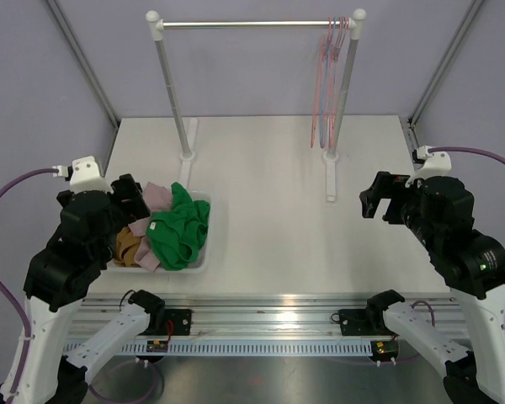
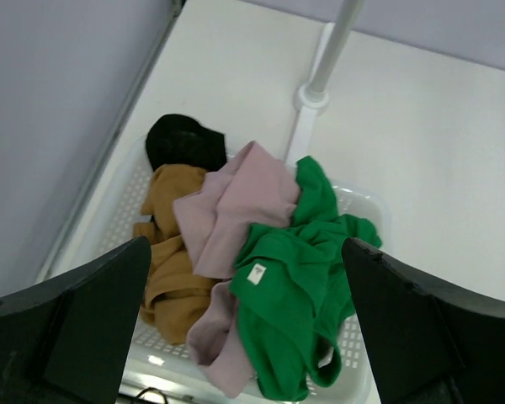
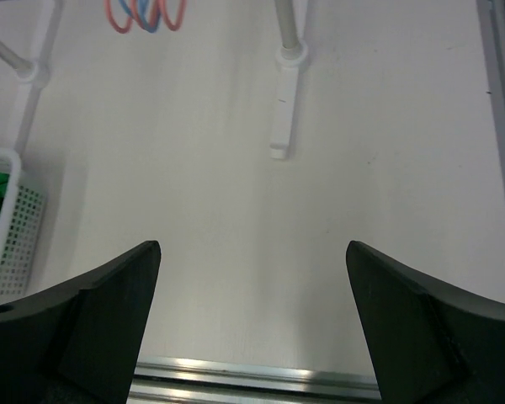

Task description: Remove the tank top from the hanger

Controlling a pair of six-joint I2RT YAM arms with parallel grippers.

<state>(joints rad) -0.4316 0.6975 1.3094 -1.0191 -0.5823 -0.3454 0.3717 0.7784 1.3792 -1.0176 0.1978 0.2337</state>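
- Left gripper (image 1: 135, 198): jaws spread wide, grasping nothing, above the white basket (image 1: 207, 240) at the table's left side.
- Right gripper (image 1: 372, 200): released, over the bare table (image 1: 269, 185), near the rack's right post.
- Hangers (image 1: 330, 76): pink and blue, bunched at the right end of the rail (image 1: 244, 24), unclothed.
- Basket contents: 4 garments, namely green (image 1: 178, 231), pink (image 1: 157, 196), tan (image 1: 128, 246) and black (image 2: 181, 139).
- Which one is the tank top cannot be told.

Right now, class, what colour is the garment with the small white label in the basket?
The garment is bright green; the left wrist view shows it best.
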